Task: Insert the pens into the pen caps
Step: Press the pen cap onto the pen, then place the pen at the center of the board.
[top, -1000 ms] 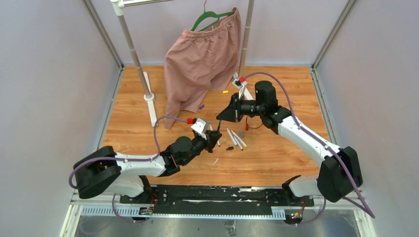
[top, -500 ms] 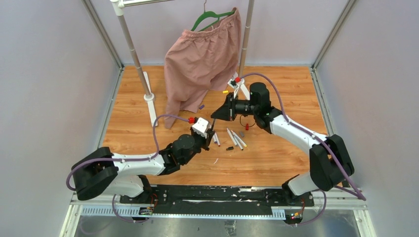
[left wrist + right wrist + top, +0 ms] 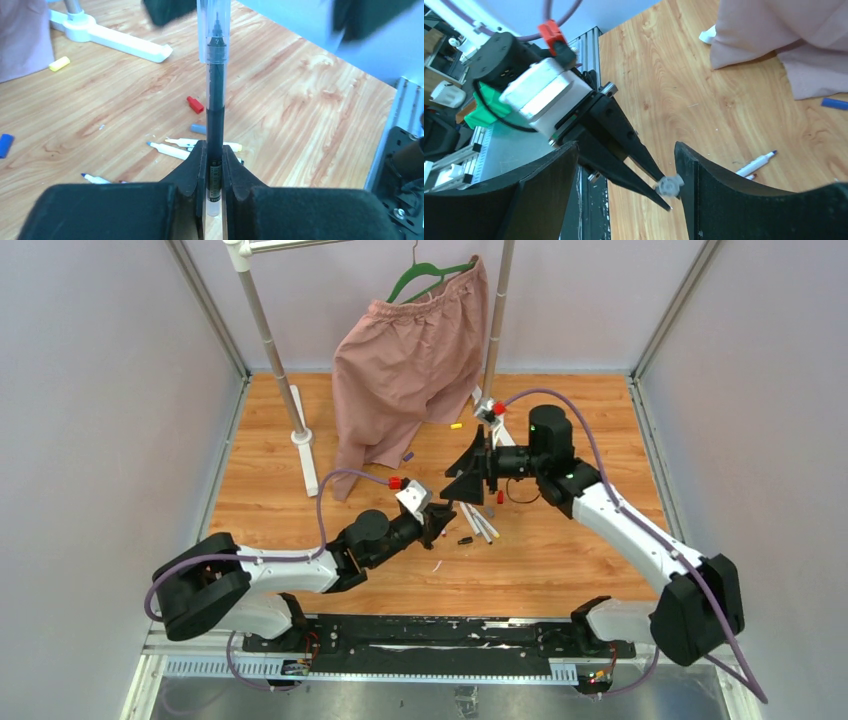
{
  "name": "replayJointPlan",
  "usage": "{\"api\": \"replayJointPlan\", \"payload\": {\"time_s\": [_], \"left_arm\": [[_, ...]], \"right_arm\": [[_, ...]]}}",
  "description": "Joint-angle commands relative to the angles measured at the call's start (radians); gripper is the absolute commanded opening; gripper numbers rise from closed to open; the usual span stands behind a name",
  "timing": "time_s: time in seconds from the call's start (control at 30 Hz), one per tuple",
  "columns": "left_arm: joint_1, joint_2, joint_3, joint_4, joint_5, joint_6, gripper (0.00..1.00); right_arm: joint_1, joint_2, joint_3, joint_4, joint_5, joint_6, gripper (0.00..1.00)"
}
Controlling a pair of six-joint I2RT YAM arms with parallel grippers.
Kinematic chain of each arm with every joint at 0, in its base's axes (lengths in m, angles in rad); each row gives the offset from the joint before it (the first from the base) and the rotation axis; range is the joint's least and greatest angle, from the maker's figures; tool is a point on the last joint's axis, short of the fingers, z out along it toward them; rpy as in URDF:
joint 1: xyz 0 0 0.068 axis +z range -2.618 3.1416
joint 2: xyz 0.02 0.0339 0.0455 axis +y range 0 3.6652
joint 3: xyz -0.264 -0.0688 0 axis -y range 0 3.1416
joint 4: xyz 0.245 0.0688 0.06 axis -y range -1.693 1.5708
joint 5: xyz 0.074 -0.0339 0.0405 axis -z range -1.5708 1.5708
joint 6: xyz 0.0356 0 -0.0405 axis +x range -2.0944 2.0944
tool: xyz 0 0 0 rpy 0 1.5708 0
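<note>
My left gripper (image 3: 214,150) is shut on a black pen (image 3: 215,115) that points away from it. A clear pen cap (image 3: 214,30) sits over the pen's tip. In the right wrist view that cap (image 3: 669,185) shows end-on between my right gripper's (image 3: 626,150) open jaws, close to the right-hand finger; whether it touches is unclear. From above, the right gripper (image 3: 462,475) faces the left gripper (image 3: 438,522) over the middle of the table. Several white pens (image 3: 478,522) lie beside them, with a black cap (image 3: 465,539), a red cap (image 3: 499,497) and a grey cap (image 3: 489,511).
Pink shorts (image 3: 410,360) hang on a green hanger from a rack whose white foot (image 3: 305,450) stands at the back left. A yellow cap (image 3: 456,425) and a blue cap (image 3: 408,455) lie near the shorts' hem. Another white pen (image 3: 95,178) lies to the left.
The right gripper pushed in toward the pen, then opened wide and drew back a little to the right. The cap stays on the pen in the left gripper.
</note>
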Motion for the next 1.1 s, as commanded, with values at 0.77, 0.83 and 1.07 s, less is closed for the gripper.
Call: {"api": "replayJointPlan", "payload": {"time_s": [0.77,0.83,1.07], "left_arm": [[0.000,-0.030,-0.077,0.242,0.030,-0.205,0.00],[-0.001,-0.028,-0.075,0.245,0.025,-0.207,0.00],[-0.002,-0.017,-0.069,0.248,0.024,-0.214,0.00]], "right_arm": [[-0.044,-0.006,-0.111,0.116,-0.112,-0.045,0.60],[-0.031,0.005,-0.109,0.116,-0.106,-0.042,0.53],[0.006,0.030,-0.106,0.123,-0.094,-0.033,0.40]]}}
